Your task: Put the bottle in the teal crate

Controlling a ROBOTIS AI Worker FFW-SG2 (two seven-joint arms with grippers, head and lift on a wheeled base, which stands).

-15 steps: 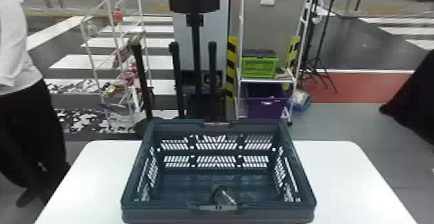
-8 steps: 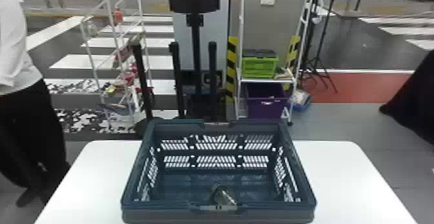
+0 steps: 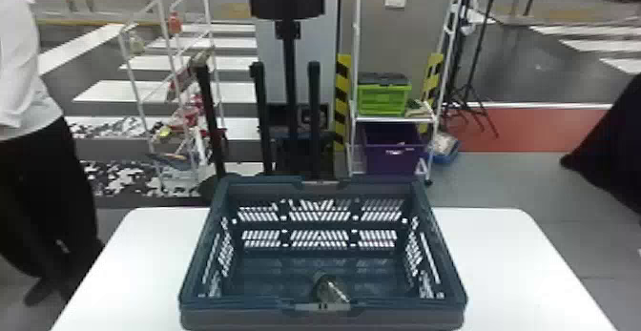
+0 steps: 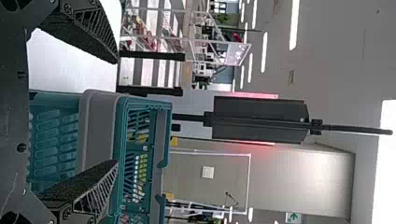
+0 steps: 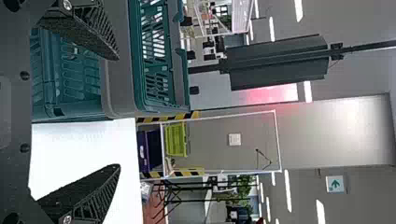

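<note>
The teal crate (image 3: 205,258) stands upright on the white table (image 3: 505,258) in the head view. Inside it, close to its near wall, lies the bottle (image 3: 329,288), partly hidden by the crate's front rim. In the left wrist view my left gripper (image 4: 116,112) is open, its fingers wide apart with nothing between them, and the crate (image 4: 122,140) is beyond it. My right gripper (image 5: 119,112) is likewise open and holds nothing; the crate (image 5: 137,56) and bare tabletop lie beyond its fingers.
Behind the table stand a black post (image 3: 288,87), a white rack (image 3: 167,48) at the left and a shelf with a green crate (image 3: 384,97) above a purple bin (image 3: 393,151). White tabletop extends on both sides of the teal crate.
</note>
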